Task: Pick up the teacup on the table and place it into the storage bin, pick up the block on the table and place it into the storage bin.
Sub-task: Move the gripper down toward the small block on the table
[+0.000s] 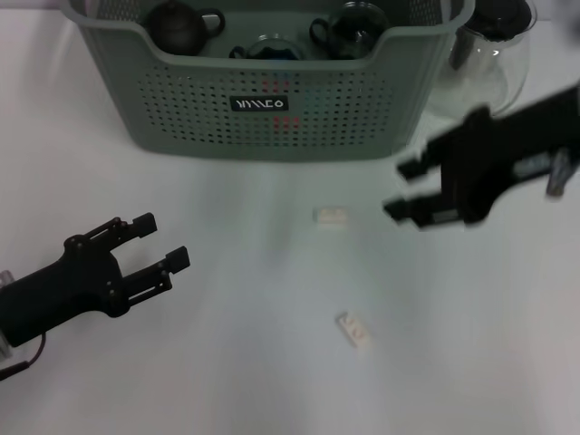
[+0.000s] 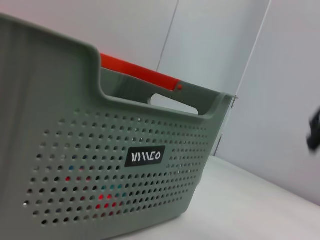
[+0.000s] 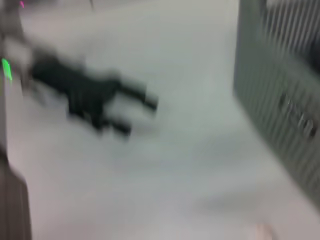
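Nearest me, one pale block (image 1: 354,330) lies on the bench (image 1: 227,362); a second block (image 1: 331,216) sits farther in. My left gripper (image 1: 163,243) hovers low, fingers spread and empty. My right gripper (image 1: 403,189) hangs beyond the second block, fingers apart — probably lining up on it. Farthest, the storage bin (image 1: 272,104) already holds dark teaware — no teacup remains outside.

1. Storage bin (image 1: 272,109): far rim cut off by the head view's top edge; its dark contents only partly shown.
2. Glass pitcher (image 1: 494,63): partly hidden behind the bin, top cropped.
3. Right gripper (image 1: 403,190): smeared by blur.
4. Left gripper (image 3: 142,115): blurred in the right wrist view.
5. Pale object (image 3: 262,232): cut off, unidentifiable.
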Tool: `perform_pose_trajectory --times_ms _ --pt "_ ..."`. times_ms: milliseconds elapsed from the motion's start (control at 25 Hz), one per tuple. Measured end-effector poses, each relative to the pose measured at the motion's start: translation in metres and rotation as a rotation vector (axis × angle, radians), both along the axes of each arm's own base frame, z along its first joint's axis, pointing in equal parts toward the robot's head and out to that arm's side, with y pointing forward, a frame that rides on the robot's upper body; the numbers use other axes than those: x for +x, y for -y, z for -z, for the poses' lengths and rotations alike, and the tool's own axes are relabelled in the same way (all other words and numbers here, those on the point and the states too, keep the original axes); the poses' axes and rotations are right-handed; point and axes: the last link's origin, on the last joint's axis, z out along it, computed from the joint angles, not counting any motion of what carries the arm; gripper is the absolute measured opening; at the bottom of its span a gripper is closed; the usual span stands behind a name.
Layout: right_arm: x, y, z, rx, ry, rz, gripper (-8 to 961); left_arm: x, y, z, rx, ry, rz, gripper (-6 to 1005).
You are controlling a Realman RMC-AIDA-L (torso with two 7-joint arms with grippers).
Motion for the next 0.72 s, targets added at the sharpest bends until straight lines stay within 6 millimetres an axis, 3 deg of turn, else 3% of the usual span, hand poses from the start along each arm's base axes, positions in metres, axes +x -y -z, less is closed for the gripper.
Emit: perform_pose_trajectory --times_ms 160,320,560,720 --pt "0.002 -0.002 0.032 -0.008 0.187 -0.012 521 0.0 0.0 0.0 0.003 0.002 -0.002 761" --pt "-0.006 -0.02 0.066 0.033 0.269 0.039 404 0.001 -0.001 0.001 0.001 0.006 0.001 762" --pt "-0.006 -0.051 0.105 0.102 0.252 0.171 408 0.001 -0.001 0.003 0.003 0.002 -0.004 762" --pt "0.003 -0.059 0.123 0.083 0.21 0.219 409 0.0 0.0 0.003 0.005 0.002 -0.007 761"
